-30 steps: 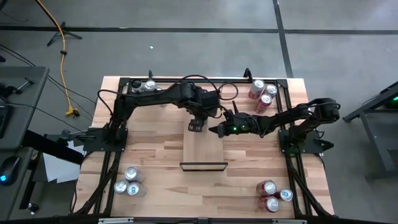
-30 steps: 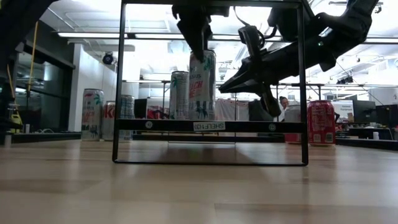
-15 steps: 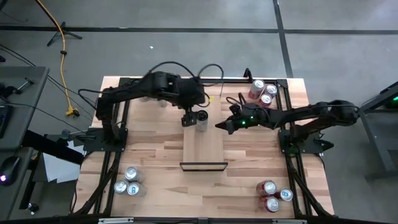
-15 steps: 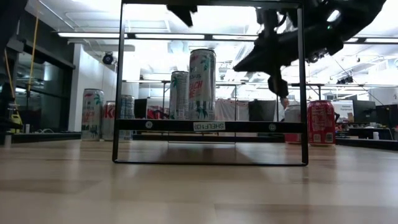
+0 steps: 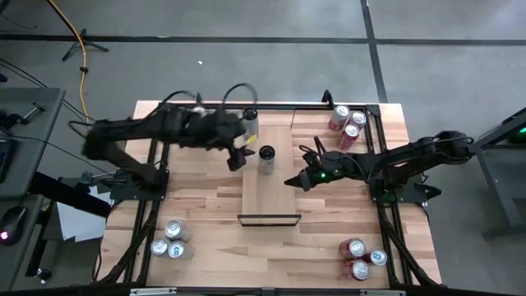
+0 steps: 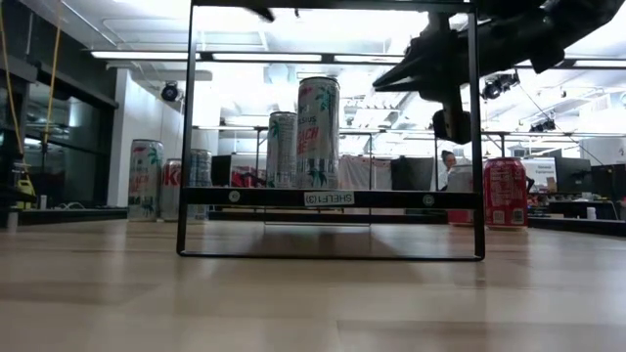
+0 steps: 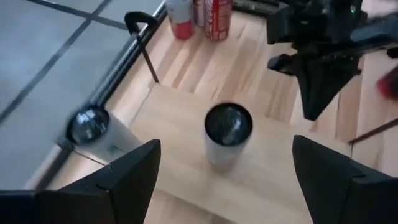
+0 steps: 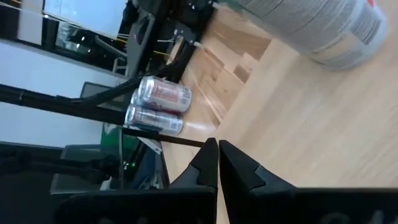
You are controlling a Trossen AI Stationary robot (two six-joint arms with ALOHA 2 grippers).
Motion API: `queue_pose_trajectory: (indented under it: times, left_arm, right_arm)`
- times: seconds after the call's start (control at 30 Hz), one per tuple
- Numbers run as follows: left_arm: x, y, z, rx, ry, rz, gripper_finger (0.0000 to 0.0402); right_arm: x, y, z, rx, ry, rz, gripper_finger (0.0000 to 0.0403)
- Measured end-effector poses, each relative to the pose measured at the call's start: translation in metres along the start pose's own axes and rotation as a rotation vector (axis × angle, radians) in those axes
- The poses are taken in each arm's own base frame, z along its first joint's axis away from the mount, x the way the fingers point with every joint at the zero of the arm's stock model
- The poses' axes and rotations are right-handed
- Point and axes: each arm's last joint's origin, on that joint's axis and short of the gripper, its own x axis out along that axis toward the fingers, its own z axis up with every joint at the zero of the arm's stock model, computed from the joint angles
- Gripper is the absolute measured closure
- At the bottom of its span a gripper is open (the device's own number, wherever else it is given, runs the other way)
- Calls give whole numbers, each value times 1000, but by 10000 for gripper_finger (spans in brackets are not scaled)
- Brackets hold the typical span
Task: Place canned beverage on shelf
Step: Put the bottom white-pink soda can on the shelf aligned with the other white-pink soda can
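Observation:
A tall silver can stands upright on its base on the far part of the shelf, a pale wood panel raised on a black frame. It also shows in the low view and the left wrist view. My left gripper is open and empty, just left of the can, its fingers clear of it. My right gripper is shut and empty over the shelf's right edge, right of the can. A second silver can stands on the shelf's far left corner.
Groups of cans stand at the far right, near right, near left and far left corners. Black rails run along the table's sides. The near half of the shelf is bare.
My left gripper has let go of the tall can, risen and drawn back toward the table's left edge. The can stays upright on the shelf. My right gripper has risen and pulled back a little toward the right edge.

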Motion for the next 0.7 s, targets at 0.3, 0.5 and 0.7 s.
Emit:
queue_pose_trajectory:
  times: [0.3,0.5,0.7]
  left_arm:
    - [-15,21,-88,-258,-251,-122,102]
    - [-48,43,-103,-176,-369,-78,102]
    - [-72,58,-108,-97,-451,-43,102]
  right_arm:
    - [13,2,-13,211,-152,-85,403]
    - [62,25,-1,214,-178,-146,403]
    - [96,34,19,207,-199,-296,403]
